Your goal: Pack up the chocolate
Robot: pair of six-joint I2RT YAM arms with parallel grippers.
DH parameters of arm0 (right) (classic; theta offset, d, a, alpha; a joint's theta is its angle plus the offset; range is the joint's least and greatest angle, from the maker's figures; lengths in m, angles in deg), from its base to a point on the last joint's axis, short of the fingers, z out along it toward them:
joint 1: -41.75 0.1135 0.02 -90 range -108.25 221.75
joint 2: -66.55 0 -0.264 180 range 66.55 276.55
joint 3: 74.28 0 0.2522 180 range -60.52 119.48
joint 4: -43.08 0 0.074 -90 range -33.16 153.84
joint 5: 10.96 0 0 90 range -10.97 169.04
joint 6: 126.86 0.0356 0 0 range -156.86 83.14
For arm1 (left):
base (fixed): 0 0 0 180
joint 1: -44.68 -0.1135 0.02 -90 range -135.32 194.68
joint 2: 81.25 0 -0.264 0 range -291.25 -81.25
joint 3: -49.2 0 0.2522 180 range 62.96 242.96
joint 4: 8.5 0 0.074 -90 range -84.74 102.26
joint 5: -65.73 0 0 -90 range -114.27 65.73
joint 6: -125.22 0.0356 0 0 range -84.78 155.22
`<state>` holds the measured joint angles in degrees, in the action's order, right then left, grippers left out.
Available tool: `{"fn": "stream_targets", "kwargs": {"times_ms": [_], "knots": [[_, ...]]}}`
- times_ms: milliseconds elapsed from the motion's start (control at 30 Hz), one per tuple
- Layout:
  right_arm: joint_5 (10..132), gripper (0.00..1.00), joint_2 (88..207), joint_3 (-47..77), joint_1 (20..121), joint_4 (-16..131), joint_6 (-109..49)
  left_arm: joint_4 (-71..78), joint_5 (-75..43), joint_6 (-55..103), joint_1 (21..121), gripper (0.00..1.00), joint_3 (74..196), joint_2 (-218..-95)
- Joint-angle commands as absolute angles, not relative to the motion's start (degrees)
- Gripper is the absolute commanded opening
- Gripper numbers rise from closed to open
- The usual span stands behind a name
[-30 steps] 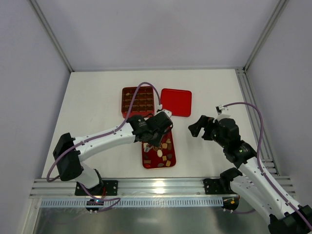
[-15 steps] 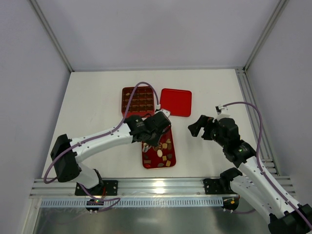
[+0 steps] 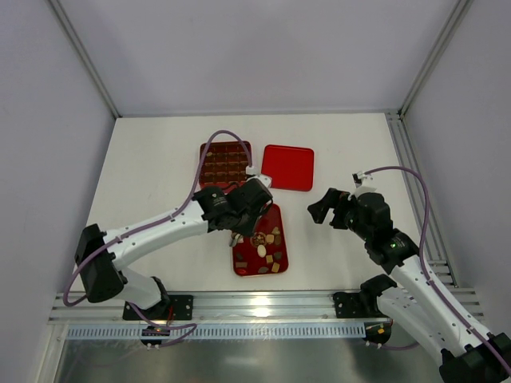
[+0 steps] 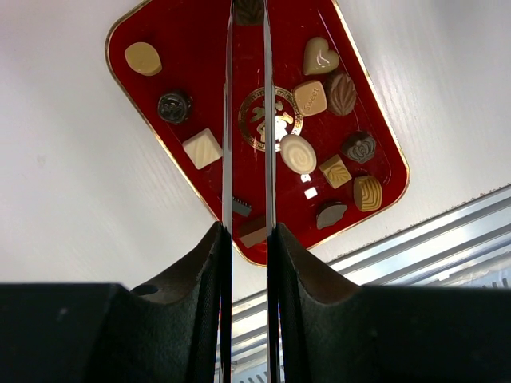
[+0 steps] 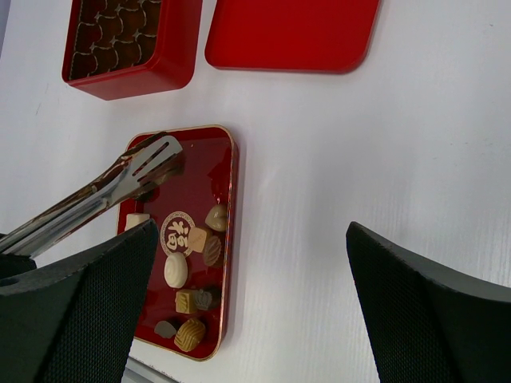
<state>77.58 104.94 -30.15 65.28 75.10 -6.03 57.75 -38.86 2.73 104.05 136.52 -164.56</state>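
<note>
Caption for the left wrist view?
Left gripper holds tongs pinching a dark chocolate over the red tray of loose chocolates.

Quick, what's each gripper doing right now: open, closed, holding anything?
Left gripper: closed on metal tongs.
Right gripper: open, holding nothing.

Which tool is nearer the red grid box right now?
Left. The left tool, shut on tongs, sits just on the near side of the red grid box; the right tool hangs open well off to its right.
</note>
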Motion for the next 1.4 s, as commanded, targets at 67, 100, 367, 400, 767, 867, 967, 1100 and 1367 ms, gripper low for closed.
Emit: {"fn": "stream_targets", "kwargs": {"times_ms": [67,100,367,400,767,867,967,1100,1367], "knots": [[77.3,1.0,105.0,-29.8,65.4,72.6,-5.3,58.3,-40.2,4.0,101.9,0.28,137.1,-161.5],[77.2,1.0,105.0,-29.7,65.5,72.6,-5.3,58.3,-40.2,4.2,101.5,0.28,137.3,-161.2],[77.1,1.0,105.5,-29.4,65.4,72.6,-5.5,58.3,-38.1,7.7,93.0,0.28,141.9,-161.0],[77.1,1.0,105.5,-29.4,65.5,72.5,-5.6,58.0,-37.9,8.4,92.0,0.28,142.3,-161.1],[76.4,1.0,107.9,-28.4,65.5,71.9,-6.3,55.4,-35.8,12.0,78.8,0.28,152.9,-169.6],[76.2,1.0,108.5,-28.0,65.5,71.9,-6.4,54.3,-35.0,12.6,76.1,0.28,156.0,-173.9],[75.9,1.0,109.1,-27.7,65.5,71.6,-6.5,53.3,-34.9,13.1,73.3,0.28,158.9,-177.9],[75.5,1.0,109.8,-27.4,65.4,71.7,-6.7,52.6,-33.8,13.9,71.6,0.27,162.4,-182.7],[75.8,1.0,110.0,-27.7,65.5,71.6,-6.8,52.3,-32.8,14.4,70.3,0.26,167.0,-188.1]]}}
